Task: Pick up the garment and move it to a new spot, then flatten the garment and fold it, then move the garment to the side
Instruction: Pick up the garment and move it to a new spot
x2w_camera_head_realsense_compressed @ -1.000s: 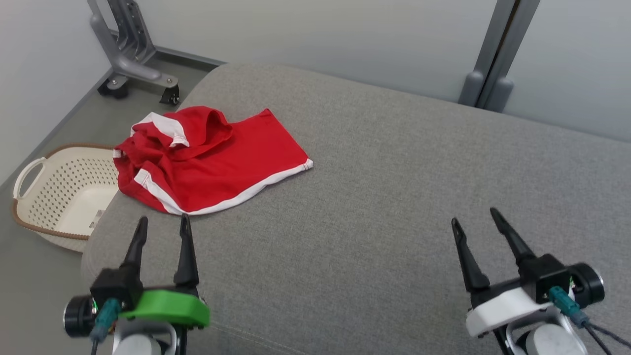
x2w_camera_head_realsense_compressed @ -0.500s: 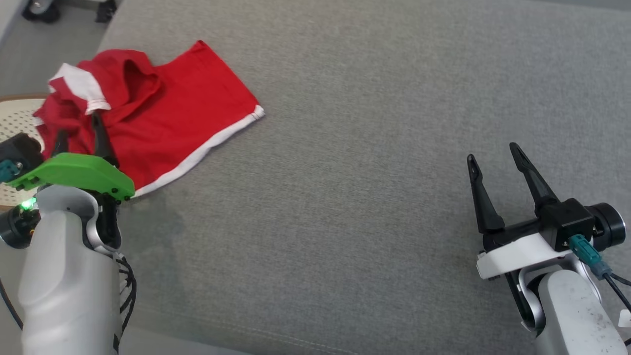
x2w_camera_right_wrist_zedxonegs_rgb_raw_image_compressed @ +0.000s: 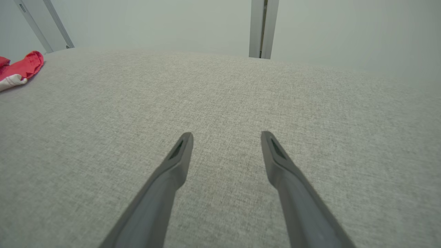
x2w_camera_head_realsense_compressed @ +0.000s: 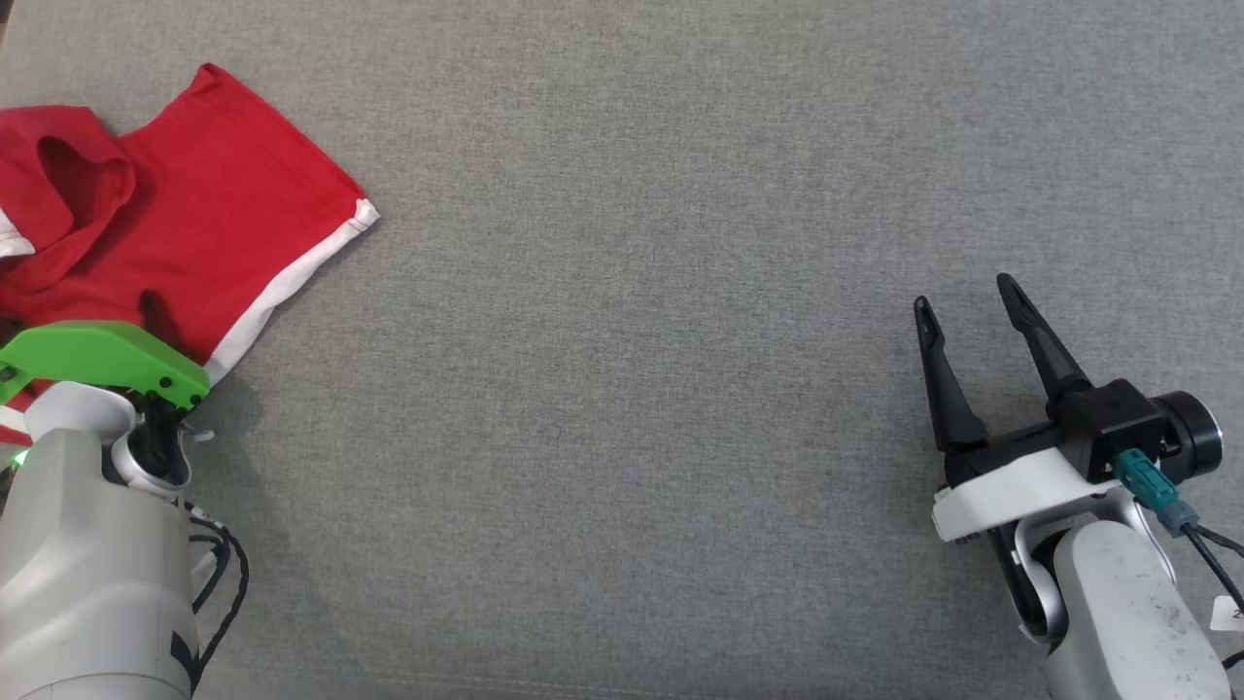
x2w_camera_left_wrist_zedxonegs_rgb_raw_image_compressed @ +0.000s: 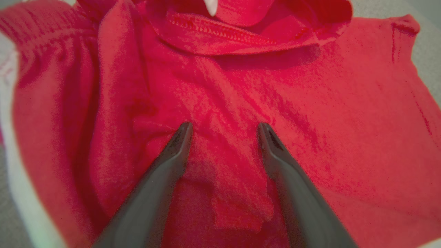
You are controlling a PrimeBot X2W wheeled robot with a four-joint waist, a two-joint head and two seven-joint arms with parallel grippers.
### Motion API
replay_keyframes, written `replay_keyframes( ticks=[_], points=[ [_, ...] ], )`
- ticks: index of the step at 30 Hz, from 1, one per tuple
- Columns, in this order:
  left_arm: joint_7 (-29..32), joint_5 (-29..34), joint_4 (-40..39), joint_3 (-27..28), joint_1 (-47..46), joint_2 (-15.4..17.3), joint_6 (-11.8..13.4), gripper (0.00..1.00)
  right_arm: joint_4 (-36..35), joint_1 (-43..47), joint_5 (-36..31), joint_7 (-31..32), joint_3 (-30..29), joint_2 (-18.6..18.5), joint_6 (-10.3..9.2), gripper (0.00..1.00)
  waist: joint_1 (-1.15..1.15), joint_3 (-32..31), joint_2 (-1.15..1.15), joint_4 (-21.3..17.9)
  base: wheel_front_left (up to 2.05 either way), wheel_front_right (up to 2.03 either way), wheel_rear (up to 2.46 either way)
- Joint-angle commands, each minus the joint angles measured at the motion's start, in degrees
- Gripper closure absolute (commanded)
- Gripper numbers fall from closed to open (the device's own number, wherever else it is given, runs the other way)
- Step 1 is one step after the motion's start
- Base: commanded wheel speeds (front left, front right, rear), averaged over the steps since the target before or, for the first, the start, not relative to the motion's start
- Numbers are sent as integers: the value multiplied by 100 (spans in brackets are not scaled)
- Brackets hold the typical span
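It looks like a bare test room: a broad grey upholstered cushion (x2w_camera_head_realsense_compressed: 632,292) sits before plain pale walls (x2w_camera_right_wrist_zedxonegs_rgb_raw_image_compressed: 155,24) and a grey metal post (x2w_camera_right_wrist_zedxonegs_rgb_raw_image_compressed: 260,27).

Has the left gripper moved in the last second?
Yes. Judged against the garment, the left gripper has gone forward: it was short of the white hem, and now it stands open over the red cloth.

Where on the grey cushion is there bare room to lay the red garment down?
The wide grey cushion stretch between the garment and the right gripper is bare. It is crowded at the left edge, where the open left gripper hangs over the crumpled garment.
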Motion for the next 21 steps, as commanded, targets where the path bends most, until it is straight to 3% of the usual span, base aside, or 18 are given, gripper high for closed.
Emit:
replay_keyframes(
  ticks=[1, 5, 11, 16, 21],
  points=[
    [-18, -44, 205, -19, 251, -88, -61, 100, 31, -14, 28, -15, 22, 31, -9, 0, 0, -171, 0, -31, 0, 0, 0],
    [-339, -35, 6, -80, 264, -20, -408, 100, 105, 157, 73, -15, 38, 115, -9, 0, 0, -491, 0, -32, 0, 0, 0],
    [-552, 109, -731, -330, 249, -4, -700, 100, 159, 421, 151, -15, -9, 286, -9, 0, 0, -1006, 0, -64, 0, 0, 0],
    [-270, 120, -1792, -613, 474, -152, -829, 100, 179, 585, 202, -15, -20, 402, -9, 0, 0, -1389, 0, -237, 0, 0, 0],
    [400, 96, -3443, -973, 952, -353, -844, 100, 166, 714, 266, -14, -52, 464, -9, 0, 0, -1665, 0, -561, 0, 0, 0]
  ],
)
